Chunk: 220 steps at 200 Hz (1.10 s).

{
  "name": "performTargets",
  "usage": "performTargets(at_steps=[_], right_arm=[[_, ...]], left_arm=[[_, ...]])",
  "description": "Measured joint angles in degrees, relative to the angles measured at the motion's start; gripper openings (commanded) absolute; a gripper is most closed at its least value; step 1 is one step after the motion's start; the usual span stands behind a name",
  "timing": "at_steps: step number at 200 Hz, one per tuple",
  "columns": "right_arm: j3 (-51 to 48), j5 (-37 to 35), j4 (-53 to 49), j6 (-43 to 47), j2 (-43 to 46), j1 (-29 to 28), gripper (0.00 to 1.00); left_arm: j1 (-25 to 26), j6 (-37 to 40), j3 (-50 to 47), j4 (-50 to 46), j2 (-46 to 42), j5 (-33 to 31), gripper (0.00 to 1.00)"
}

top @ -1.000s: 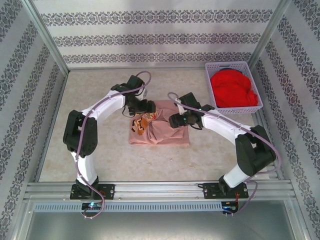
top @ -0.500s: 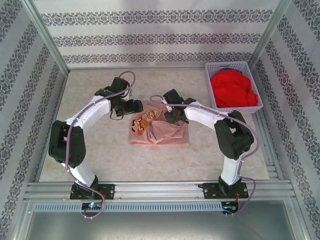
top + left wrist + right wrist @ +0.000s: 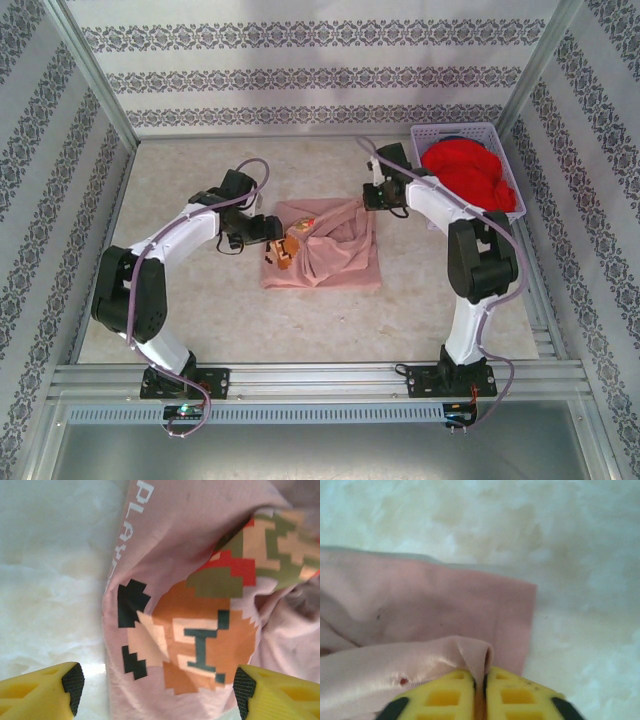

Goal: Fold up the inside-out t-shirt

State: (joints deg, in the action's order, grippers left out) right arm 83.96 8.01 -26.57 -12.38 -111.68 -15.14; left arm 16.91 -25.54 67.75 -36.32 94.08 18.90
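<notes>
Between the pads of right pincer (image 3: 481, 680): pinched fold of dusty salmon-pink cotton t-shirt (image 3: 420, 595), remainder cut off; left pincer (image 3: 157, 690) wide apart above orange-and-dark pixel print (image 3: 200, 645), partly creased under.

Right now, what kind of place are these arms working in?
Probably a robot test cell, not a home: an aluminium frame boxes in the table, with patterned wall panels behind.
</notes>
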Motion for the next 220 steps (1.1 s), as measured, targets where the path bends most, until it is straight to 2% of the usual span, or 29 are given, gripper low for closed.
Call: performTargets(at_steps=[26, 58, 85, 110, 140, 172, 198, 220], right_arm=[[6.2, 1.8, -1.3, -3.0, -6.7, 2.7, 0.43], [7.8, 3.7, -3.6, -4.1, -8.7, 4.9, 0.52], [2.0, 3.9, -3.1, -3.9, -2.7, 4.9, 0.55], [-5.9, 3.9, -3.3, -3.8, 6.3, 1.4, 0.55], [-6.7, 3.6, -2.4, -3.9, 7.1, -3.2, 0.53], [-4.2, 3.2, -1.7, -4.2, 1.0, -2.9, 0.49], [-2.5, 3.2, -0.8, -5.0, -3.1, -2.2, 0.36], [-1.1, 3.4, -0.1, -5.7, -4.6, -1.6, 0.23]], left_arm=[[0.8, 0.0, -0.2, 0.3, -0.1, 0.6, 0.80], [2.6, 0.0, -0.2, 1.0, -0.2, 0.8, 0.80], [4.7, 0.1, -0.2, 1.9, -0.6, 1.2, 0.80], [9.2, 0.2, -0.2, 5.4, -0.7, 2.3, 0.79], [15.1, 0.0, 1.0, 10.3, 0.5, 3.5, 0.79], [18.0, -0.3, 6.3, 13.0, 7.7, 1.6, 0.74], [18.0, -0.3, 9.5, 13.7, 13.2, -1.8, 0.65], [18.0, 0.0, 11.3, 13.6, 16.1, -4.7, 0.54]])
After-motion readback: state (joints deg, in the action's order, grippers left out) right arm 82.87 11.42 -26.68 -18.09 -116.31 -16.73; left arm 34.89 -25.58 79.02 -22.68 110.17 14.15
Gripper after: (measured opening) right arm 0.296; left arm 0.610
